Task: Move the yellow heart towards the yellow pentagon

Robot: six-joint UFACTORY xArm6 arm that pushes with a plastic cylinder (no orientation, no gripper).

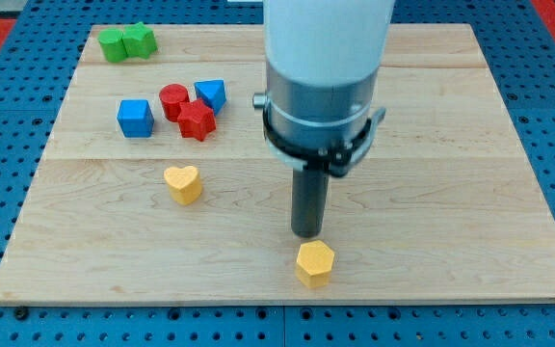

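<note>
My tip (306, 233) rested on the wooden board (432, 145) at the bottom of the straight dark rod, which has no jaws and had hold of nothing. Right at the tip's 6 o'clock, just beside it, sat the yellow pentagon (314, 263), close to the board's bottom edge; whether the two touched I could not tell.

The yellow heart (182, 183) lay at about 10 o'clock from the tip, well apart from it and from the pentagon, with bare wood between them.

Farther out, at about 11 o'clock from the tip, a small cluster stood above the heart: a red star-like block (198, 121) touching a red cylinder (173, 100) at its 10 o'clock, and a blue triangular block (211, 93) just beside both at the cluster's 1 o'clock side. A blue cube (135, 118) stood near the cluster at its 9 o'clock, apart from the reds.

Farthest away, near the board's top-left corner, two green blocks (128, 42) sat pressed together; their shapes were hard to make out.

The grey and white arm body (321, 87) rose from the rod at 12 o'clock, hiding the board's middle top.
</note>
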